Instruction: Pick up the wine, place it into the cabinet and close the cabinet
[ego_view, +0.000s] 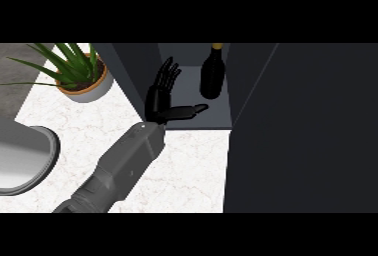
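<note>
Left forearm (122, 165): grey, blocky, faceted, slanting from the lower edge of the head view up and rightward across the counter (184, 170). Ends at a wrist just at the front lip of the open cabinet (188, 70).

Left hand (161, 97): black, slender, jointed, inside the cabinet's mouth against its left wall. Fingers (170, 72) straight and slightly fanned, pointing up and deeper into the compartment. Thumb (190, 110) stuck out sideways to the right, well away from the fingers. Spread wide, curled round nothing, holding nothing.

Wine bottle (212, 75): inside the cabinet, right of the hand, on the grey floor of the compartment. Dark glassy body, narrow neck, pale gold cap at the far end. Apart from the fingers, with bare cabinet floor between. Thumb tip near the bottle's base; cannot tell whether touching.

Cabinet: dark flat matte panels, lighter grey interior, straight edges. Cabinet door (303, 125) open, a broad dark slab filling the right side of the view.

Counter: white marbled stone with faint veins. At upper left a plant (66, 62) with long pointed green leaves in a round pot (94, 90), terracotta rim, pale outside. At far left a rounded brushed-metal sink (26, 160), partly cut off by the edge.
</note>
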